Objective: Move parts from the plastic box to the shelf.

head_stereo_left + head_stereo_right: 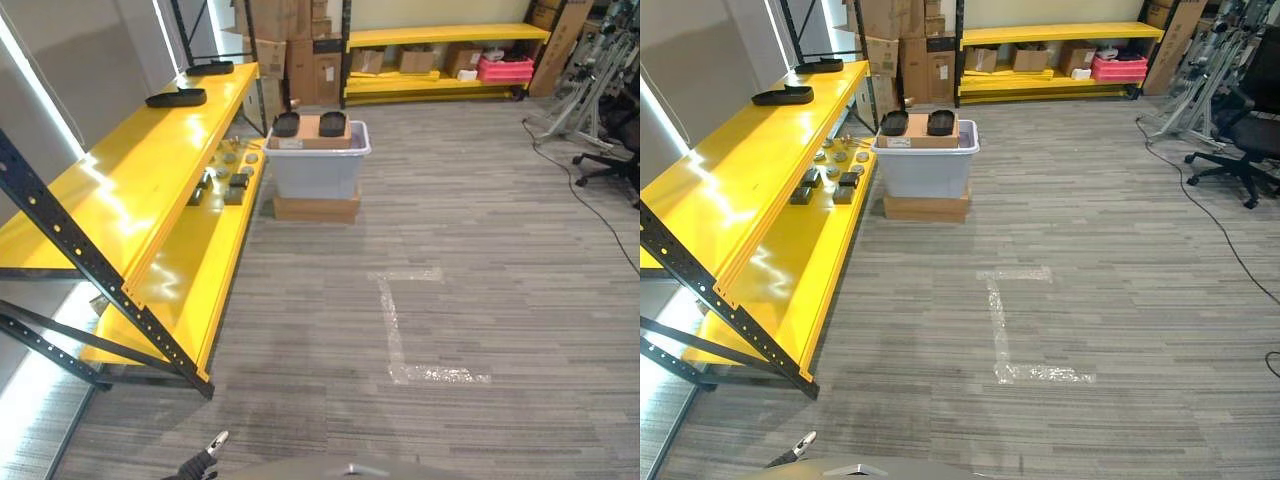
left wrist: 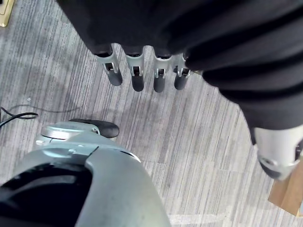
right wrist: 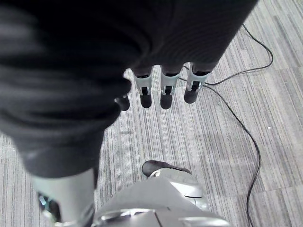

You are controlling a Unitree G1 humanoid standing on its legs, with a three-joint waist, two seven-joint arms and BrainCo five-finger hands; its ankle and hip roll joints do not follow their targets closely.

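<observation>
Fingers (image 2: 135, 75) of the left hand (image 2: 142, 28) hang straight and relaxed over grey striped carpet (image 1: 480, 260), holding nothing; the right hand (image 3: 156, 42) likewise, fingers (image 3: 165, 94) extended and empty. Plastic box (image 1: 318, 168): pale grey tub, raised on a flat cardboard carton (image 1: 316, 208), standing just beside the far end of the yellow shelf (image 1: 140, 170). A cardboard piece lies across its top, with two black oval parts (image 1: 286, 124) on it. Two similar black parts (image 1: 176, 97) sit on the shelf's upper level; small dark and round parts (image 1: 225, 180) on the lower level. Open carpet with an L of clear tape (image 1: 400, 330) lies between robot and box. Office chair (image 1: 1240, 130) far right; second yellow rack (image 1: 440, 60) with cartons at the back wall.
</observation>
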